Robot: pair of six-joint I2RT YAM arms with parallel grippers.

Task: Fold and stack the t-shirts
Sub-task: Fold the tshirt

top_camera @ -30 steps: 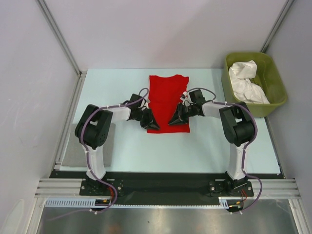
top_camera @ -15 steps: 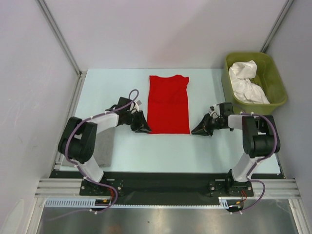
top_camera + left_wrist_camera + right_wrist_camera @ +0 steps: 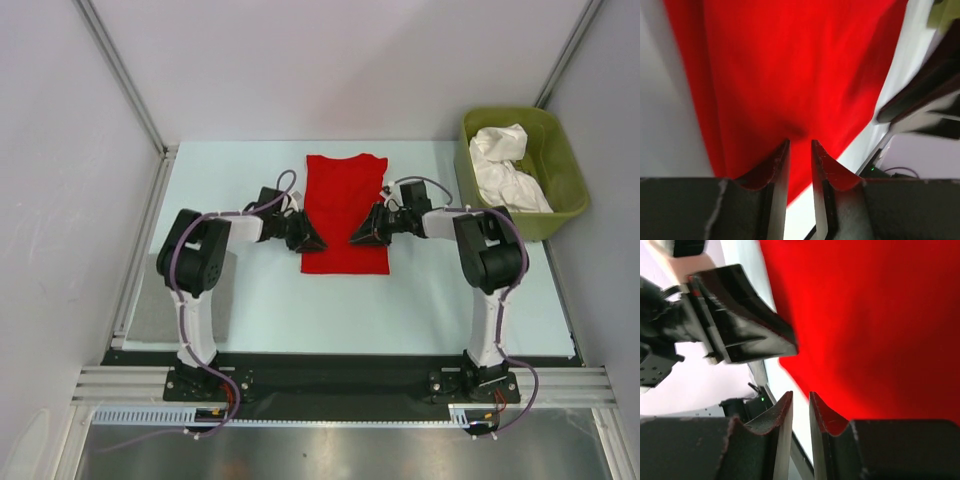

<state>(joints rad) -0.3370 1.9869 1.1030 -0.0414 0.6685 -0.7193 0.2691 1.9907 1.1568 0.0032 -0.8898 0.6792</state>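
1. The red t-shirt (image 3: 345, 205) lies flat on the pale table (image 3: 260, 300), directly between the two grippers. It looks already narrowed into a strip with the sleeves turned in. I judge the lengthwise folds done and the crosswise fold next.
2. The left gripper (image 3: 318, 242) sits at the shirt's left edge and the right gripper (image 3: 356, 237) at its right edge, tips pointing at each other across the cloth. Both wrist views show the fingers a slim gap apart with nothing pinched between them.
3. The next move probably calls for both grippers to drop to one short end, pinch its two corners evenly, and carry that end over to the other without skewing the strip.
4. The shirt's long axis runs crosswise to the line between the grippers. The collar end points away from the arm bases and the hem towards them.
5. The white t-shirts (image 3: 505, 165) lie crumpled in the olive tub (image 3: 545, 130), well off behind the right gripper, not yet folded.
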